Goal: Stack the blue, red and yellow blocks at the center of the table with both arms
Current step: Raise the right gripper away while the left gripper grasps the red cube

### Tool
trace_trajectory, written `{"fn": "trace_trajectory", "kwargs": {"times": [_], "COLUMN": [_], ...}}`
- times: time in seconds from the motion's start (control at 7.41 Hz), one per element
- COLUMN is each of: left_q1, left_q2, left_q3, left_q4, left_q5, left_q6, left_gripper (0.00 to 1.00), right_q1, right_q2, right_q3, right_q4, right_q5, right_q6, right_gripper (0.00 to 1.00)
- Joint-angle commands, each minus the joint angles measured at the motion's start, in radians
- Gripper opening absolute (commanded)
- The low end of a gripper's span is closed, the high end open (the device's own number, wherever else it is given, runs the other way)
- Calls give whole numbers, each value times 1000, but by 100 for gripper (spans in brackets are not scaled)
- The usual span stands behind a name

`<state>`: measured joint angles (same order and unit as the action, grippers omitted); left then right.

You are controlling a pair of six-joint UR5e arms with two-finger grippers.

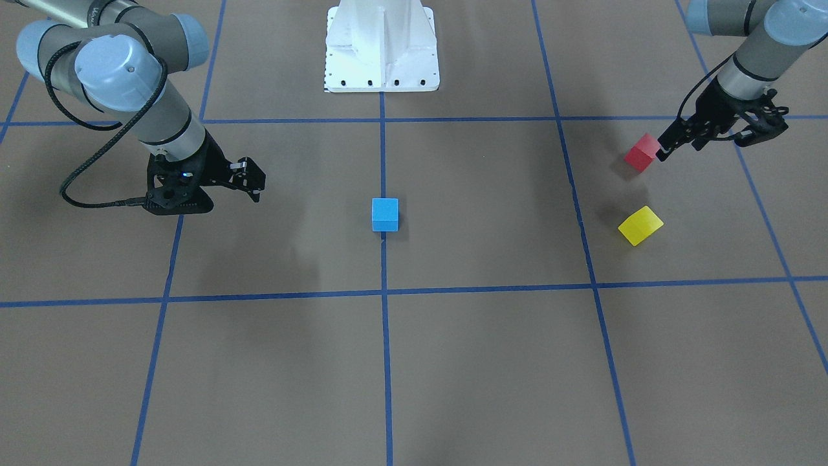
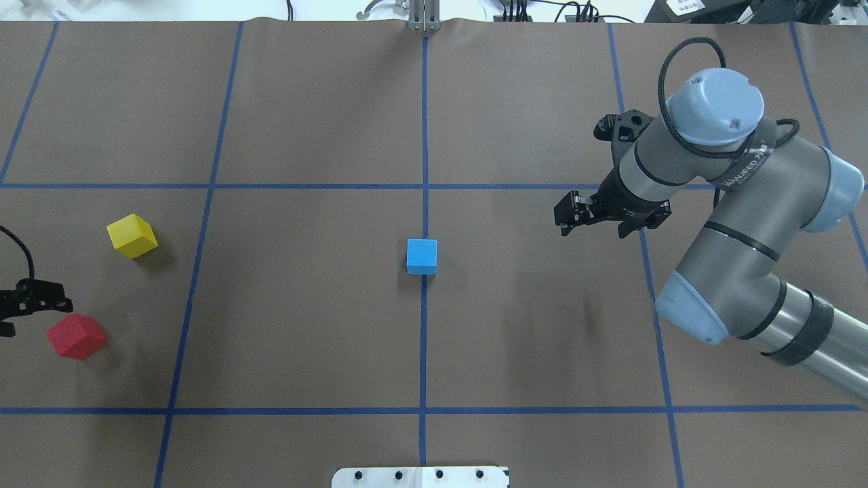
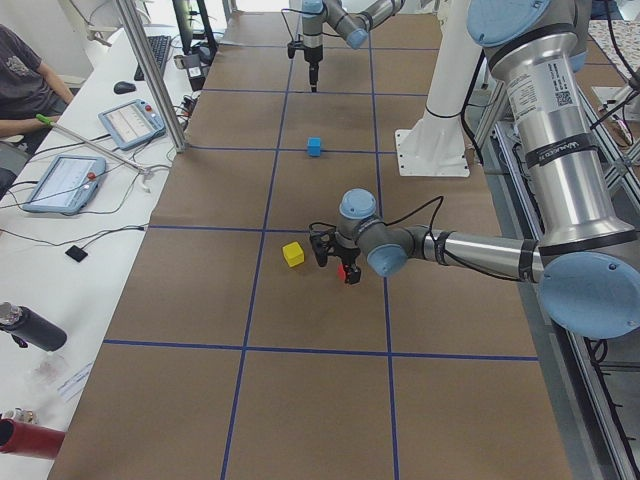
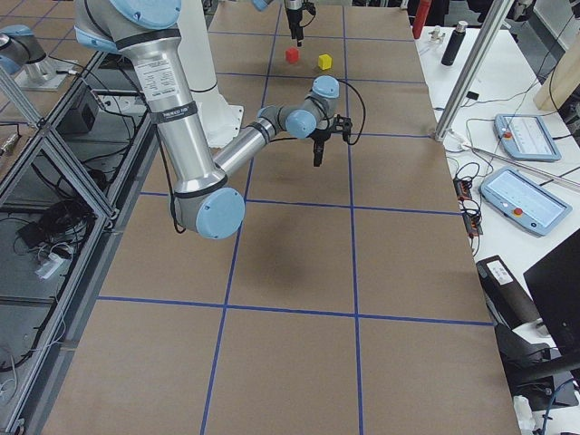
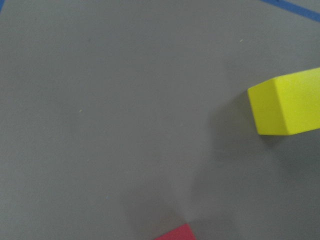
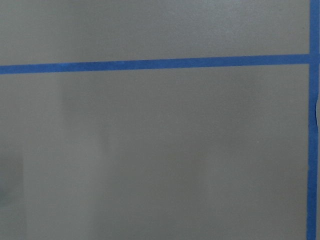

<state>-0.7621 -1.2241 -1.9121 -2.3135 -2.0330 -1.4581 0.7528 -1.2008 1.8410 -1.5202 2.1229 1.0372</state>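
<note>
Blue block [image 2: 422,256]: counter [image 2: 305,325] centre, nothing on top.
Left end effector [image 1: 679,145]: released beside red block [image 1: 642,153]; I judge it's lining up a pick.
Yellow block [image 2: 131,236]: red's 1 o'clock overhead.
Right end effector [image 2: 593,227]: released, at blue's 3 o'clock.

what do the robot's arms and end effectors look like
The left arm and right arm are silver tubes with grey joints, pale blue round caps and black wrist cables; white lettering bands the right one. The left end effector and right end effector are black, two-fingered.
</note>
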Motion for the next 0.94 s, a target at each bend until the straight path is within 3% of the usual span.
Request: {"fn": "trace_trajectory", "kwargs": {"times": [0.0, 0.54, 0.81], "left_q1": [85, 107, 138], "left_q2": [-8, -54, -57], "left_q3": [5, 16, 34], "left_q4": [-3, 85, 86], "left_q5": [53, 56, 54], "left_q6": [-144, -145, -146], "left_gripper": [100, 95, 81], "right_q1": [3, 7, 7], "right_q2": [-6, -23, -29], "right_q3": [1, 1, 1], "right_q4": [0, 2, 2], "right_q5": [-1, -1, -3], "right_q6": [0, 0, 0], "right_gripper": [100, 100, 100]}}
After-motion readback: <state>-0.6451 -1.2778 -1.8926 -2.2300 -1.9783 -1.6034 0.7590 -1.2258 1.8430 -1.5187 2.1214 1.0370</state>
